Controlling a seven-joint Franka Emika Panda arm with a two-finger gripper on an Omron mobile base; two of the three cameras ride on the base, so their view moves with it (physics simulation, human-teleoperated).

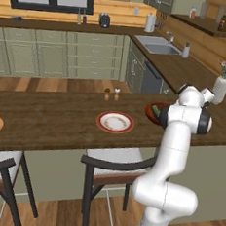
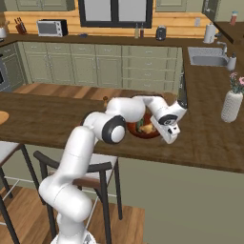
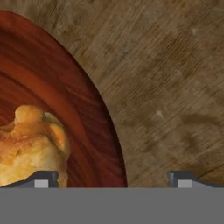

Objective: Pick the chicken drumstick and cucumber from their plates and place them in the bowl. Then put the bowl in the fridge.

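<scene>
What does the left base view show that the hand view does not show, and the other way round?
Left base view alone: the white red-rimmed plate, now without food, the cucumber in the bowl, and the vase.

Hand view alone: the chicken drumstick lying in the bowl, and the open pincer straddling the bowl's rim.

Both: the bowl and the wooden counter.

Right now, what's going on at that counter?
The arm has its end effector open, straddling the right rim of the bowl on the wooden counter. The chicken drumstick and cucumber already lie inside it. The white red-rimmed plate sits bare. The bowl isn't gripped yet, so the fridge step remains.
</scene>
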